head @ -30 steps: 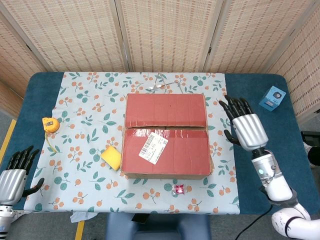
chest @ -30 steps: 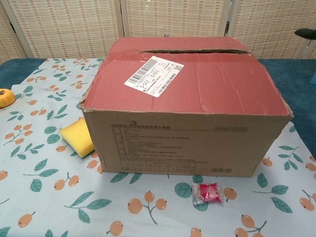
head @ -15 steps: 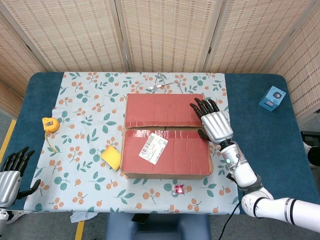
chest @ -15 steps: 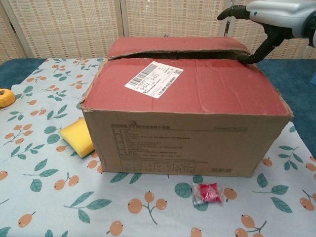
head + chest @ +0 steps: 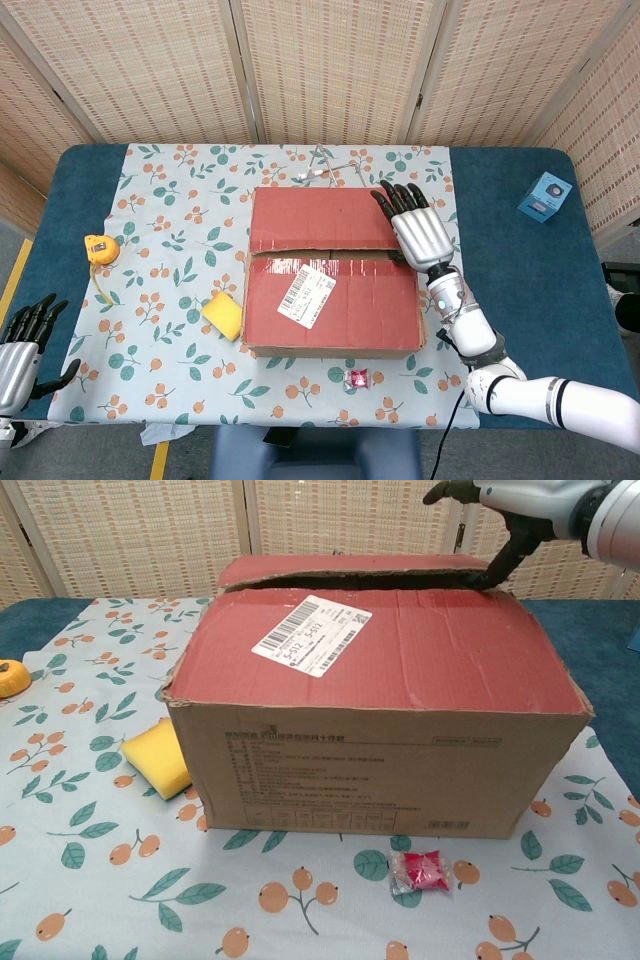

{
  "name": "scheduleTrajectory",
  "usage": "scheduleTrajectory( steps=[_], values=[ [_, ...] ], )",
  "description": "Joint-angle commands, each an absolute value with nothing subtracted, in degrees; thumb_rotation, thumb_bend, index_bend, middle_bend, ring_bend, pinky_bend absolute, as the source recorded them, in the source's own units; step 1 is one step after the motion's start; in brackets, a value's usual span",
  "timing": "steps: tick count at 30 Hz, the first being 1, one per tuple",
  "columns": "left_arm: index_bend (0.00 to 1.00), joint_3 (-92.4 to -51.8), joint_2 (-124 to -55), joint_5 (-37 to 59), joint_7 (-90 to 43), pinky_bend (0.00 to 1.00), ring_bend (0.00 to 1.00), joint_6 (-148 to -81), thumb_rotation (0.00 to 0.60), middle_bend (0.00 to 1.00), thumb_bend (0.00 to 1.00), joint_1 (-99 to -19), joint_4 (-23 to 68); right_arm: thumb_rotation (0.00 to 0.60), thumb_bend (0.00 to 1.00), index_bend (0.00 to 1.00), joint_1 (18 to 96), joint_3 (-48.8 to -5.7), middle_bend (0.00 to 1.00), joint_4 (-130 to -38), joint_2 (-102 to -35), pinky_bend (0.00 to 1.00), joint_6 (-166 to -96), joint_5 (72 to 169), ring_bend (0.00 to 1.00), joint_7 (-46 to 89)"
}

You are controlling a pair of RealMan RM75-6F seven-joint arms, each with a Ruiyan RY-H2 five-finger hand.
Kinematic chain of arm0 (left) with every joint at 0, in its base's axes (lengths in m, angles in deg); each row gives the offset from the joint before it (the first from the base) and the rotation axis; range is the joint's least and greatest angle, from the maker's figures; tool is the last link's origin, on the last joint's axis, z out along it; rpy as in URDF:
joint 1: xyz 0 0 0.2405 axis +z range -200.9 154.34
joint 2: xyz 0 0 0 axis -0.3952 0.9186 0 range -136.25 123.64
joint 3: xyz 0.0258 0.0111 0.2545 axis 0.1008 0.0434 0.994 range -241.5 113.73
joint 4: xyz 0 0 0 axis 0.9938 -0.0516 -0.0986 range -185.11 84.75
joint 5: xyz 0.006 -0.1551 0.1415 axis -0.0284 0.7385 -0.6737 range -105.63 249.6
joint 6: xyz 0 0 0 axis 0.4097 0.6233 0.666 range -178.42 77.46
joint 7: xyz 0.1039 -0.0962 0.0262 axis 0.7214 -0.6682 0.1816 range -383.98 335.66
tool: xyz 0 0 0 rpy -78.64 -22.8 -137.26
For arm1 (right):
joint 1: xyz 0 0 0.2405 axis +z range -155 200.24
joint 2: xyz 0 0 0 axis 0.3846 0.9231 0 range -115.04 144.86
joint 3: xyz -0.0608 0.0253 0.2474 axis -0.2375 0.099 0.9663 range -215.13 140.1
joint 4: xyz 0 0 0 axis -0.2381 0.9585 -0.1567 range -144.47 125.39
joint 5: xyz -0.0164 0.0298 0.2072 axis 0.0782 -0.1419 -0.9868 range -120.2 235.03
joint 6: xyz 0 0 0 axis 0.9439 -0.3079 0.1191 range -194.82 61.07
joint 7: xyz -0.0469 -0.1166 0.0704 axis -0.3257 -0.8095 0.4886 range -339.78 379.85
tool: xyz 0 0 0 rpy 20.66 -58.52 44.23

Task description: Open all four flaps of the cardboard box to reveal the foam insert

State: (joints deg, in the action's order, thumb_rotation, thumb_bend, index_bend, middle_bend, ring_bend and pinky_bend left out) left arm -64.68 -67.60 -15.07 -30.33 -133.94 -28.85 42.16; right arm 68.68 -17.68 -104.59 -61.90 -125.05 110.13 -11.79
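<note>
The cardboard box (image 5: pixel 335 300) stands mid-table with its red top flaps nearly closed; a white label (image 5: pixel 312 633) sits on the near flap (image 5: pixel 430 650). The far flap (image 5: pixel 320 218) is raised a little, leaving a dark gap along the seam in the chest view. My right hand (image 5: pixel 420 232) hovers over that flap's right end with fingers spread, and its thumb (image 5: pixel 503 560) hooks under the flap's edge. My left hand (image 5: pixel 18 345) hovers off the table's near left corner, fingers apart, holding nothing. No foam insert shows.
A yellow sponge (image 5: pixel 223 315) lies against the box's left side. A yellow tape measure (image 5: pixel 100 247) sits further left. A red wrapped candy (image 5: pixel 418 870) lies in front of the box. A small blue box (image 5: pixel 545 195) stands far right, and a metal item (image 5: pixel 320 168) lies behind the box.
My right hand swung in from the right over the box and shifted toward the far flap. Its thumb went under the edge, and the seam gap widened. The left hand barely moved.
</note>
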Motion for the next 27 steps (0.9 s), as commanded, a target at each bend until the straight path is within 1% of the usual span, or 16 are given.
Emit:
scheduleTrajectory(
  steps=[1, 5, 8, 11, 15, 20, 27],
  values=[
    [0.0, -64.71, -67.49, -14.91, -30.81, 0.0, 0.0, -133.76, 0.6, 0.0, 0.38, -28.88, 42.01, 0.6, 0.41, 0.0, 69.76, -16.02, 0.0, -105.74, -60.41, 0.0, -125.82, 109.15, 0.0, -11.83],
    [0.0, -64.78, -67.39, -14.59, -31.71, 0.0, 0.0, -133.33, 0.6, 0.0, 0.38, -28.99, 41.83, 0.6, 0.41, 0.0, 71.86, -13.12, 0.0, -106.55, -58.31, 0.0, -125.94, 105.52, 0.0, -12.76],
    [0.0, -64.76, -67.38, -14.43, -32.37, 0.0, 0.0, -132.79, 0.6, 0.0, 0.38, -29.18, 41.6, 0.6, 0.41, 0.0, 74.4, -11.12, 0.0, -105.36, -57.21, 0.0, -124.76, 101.29, 0.0, -13.93],
    [0.0, -64.86, -67.39, -14.09, -32.83, 0.0, 0.0, -132.17, 0.6, 0.0, 0.38, -29.45, 41.3, 0.6, 0.41, 0.0, 77.94, -9.5, 0.0, -101.61, -57.38, 0.0, -123.22, 96.77, 0.0, -15.47],
    [0.0, -65.03, -67.36, -13.74, -33.57, 0.0, 0.0, -131.61, 0.6, 0.0, 0.38, -29.72, 40.87, 0.6, 0.41, 0.0, 83.81, -7.74, 0.0, -92.69, -59.42, 0.0, -120.03, 89.69, 0.0, -17.21],
    [0.0, -65.08, -67.31, -13.18, -34.19, 0.0, 0.0, -130.94, 0.6, 0.0, 0.38, -29.87, 40.2, 0.6, 0.41, 0.0, 88.05, -7.52, 0.0, -83.35, -62.43, 0.0, -116.76, 84.99, 0.0, -16.46],
    [0.0, -65.1, -67.16, -12.82, -34.66, 0.0, 0.0, -131.26, 0.6, 0.0, 0.38, -29.51, 40.02, 0.6, 0.41, 0.0, 89.25, -8.98, 0.0, -76.9, -64.48, 0.0, -113.85, 84.2, 0.0, -13.34]
  ],
)
